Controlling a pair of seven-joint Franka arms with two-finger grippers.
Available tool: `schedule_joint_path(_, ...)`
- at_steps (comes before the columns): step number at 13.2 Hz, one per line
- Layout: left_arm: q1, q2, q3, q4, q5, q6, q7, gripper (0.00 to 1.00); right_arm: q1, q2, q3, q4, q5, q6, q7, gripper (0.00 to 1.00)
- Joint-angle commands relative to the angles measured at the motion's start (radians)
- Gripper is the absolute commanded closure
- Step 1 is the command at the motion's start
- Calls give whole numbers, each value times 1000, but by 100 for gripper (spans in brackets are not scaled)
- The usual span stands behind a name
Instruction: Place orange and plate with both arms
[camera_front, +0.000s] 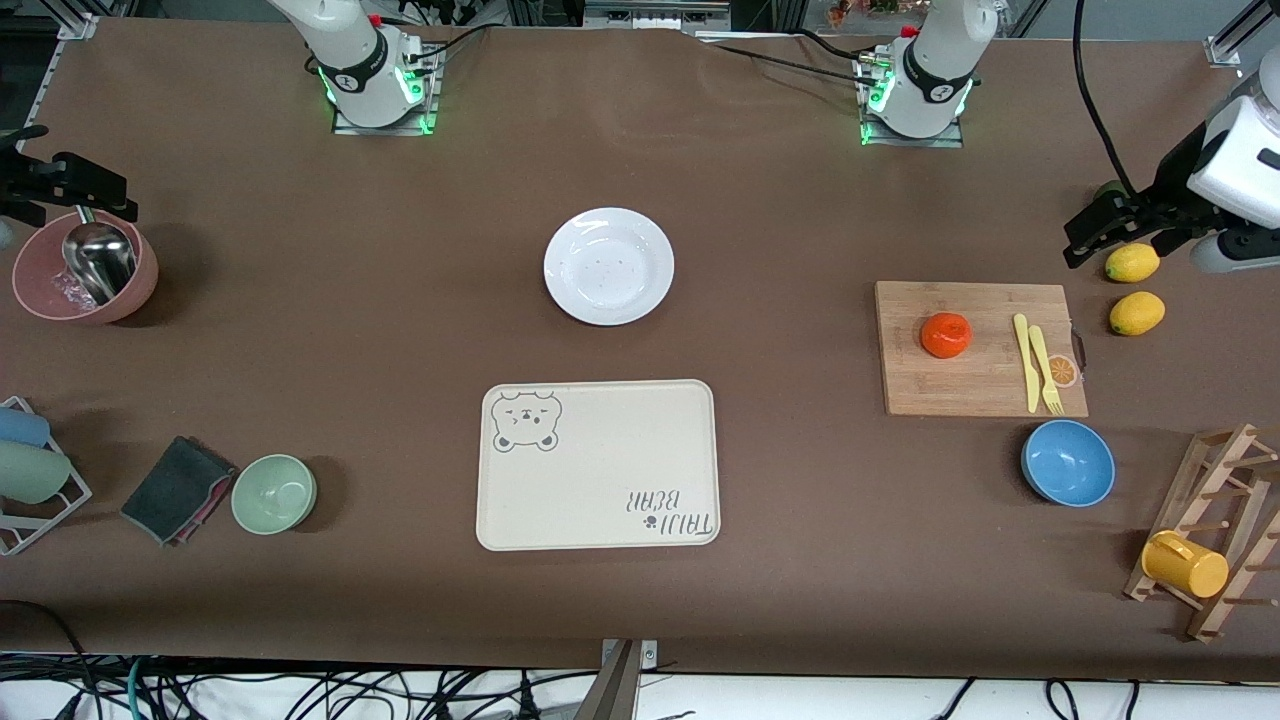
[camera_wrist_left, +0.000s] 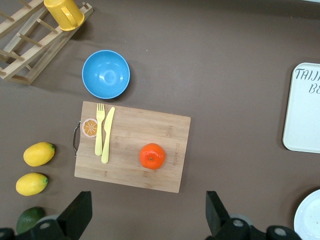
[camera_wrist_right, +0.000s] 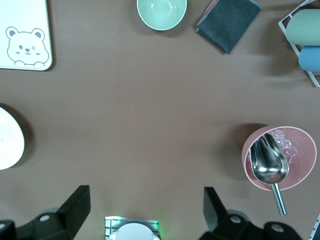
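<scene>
Front view: nothing of the task is done yet. The orange (camera_front: 945, 334) rests on the cutting board (camera_front: 980, 395) toward the left arm's end of the table; the plate (camera_front: 608, 266) lies bare at mid-table, farther from the camera than the bear-print tray (camera_front: 598, 465). Left gripper (camera_front: 1105, 225) hovers near the lemons (camera_front: 1132, 263), right gripper (camera_front: 65, 190) over the pink bowl (camera_front: 40, 295); both spread wide and empty. Both pick-ups and placements remain.

Orange (camera_front: 945, 334) sits clear on the board (camera_front: 980, 390); fork (camera_front: 1046, 371) and knife (camera_front: 1026, 362) lie beside it. Plate (camera_front: 609, 266) stands unobstructed mid-tabletop.
</scene>
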Motion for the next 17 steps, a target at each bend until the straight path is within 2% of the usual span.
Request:
schedule_joint_path(1, 1, 17, 0, 29, 17, -9, 7, 0, 3, -12, -4, 4, 1, -12, 5, 0)
schedule_joint_path(6, 43, 22, 2, 13, 20, -43, 16, 0, 3, -12, -4, 4, -1, -12, 3, 0)
schedule_joint_path(17, 42, 29, -6, 20, 21, -47, 7, 0, 3, -14, -5, 4, -1, -41, 9, 0)
